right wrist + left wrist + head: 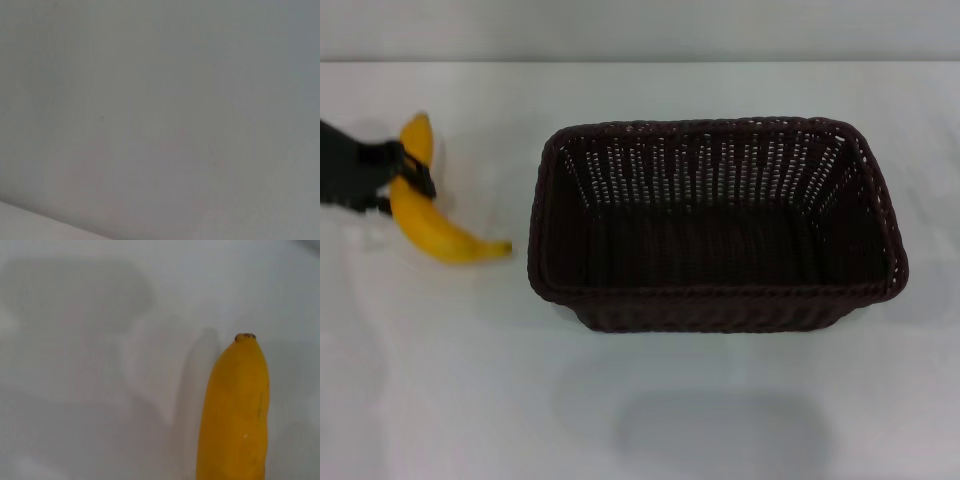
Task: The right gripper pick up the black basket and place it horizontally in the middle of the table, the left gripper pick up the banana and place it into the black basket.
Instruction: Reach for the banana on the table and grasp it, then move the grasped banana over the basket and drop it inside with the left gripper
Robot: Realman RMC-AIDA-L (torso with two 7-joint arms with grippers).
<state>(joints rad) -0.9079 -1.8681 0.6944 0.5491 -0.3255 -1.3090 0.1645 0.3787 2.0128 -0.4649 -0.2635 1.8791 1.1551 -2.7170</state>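
The black basket (pixel 715 225) stands upright in the middle of the white table (pixel 440 380), its long side running left to right, and it holds nothing. The yellow banana (pixel 445 238) is at the table's left, its tip close beside the basket. My left gripper (pixel 412 170) comes in from the left edge and its black fingers are closing around the banana's upper part. The left wrist view shows the banana (pixel 235 410) close up, its dark tip over the white table. My right gripper is out of view.
The table's back edge meets a pale wall (pixel 640 30) behind the basket. A soft shadow (pixel 720 430) lies on the table in front of the basket. The right wrist view shows only a plain grey surface (pixel 160 120).
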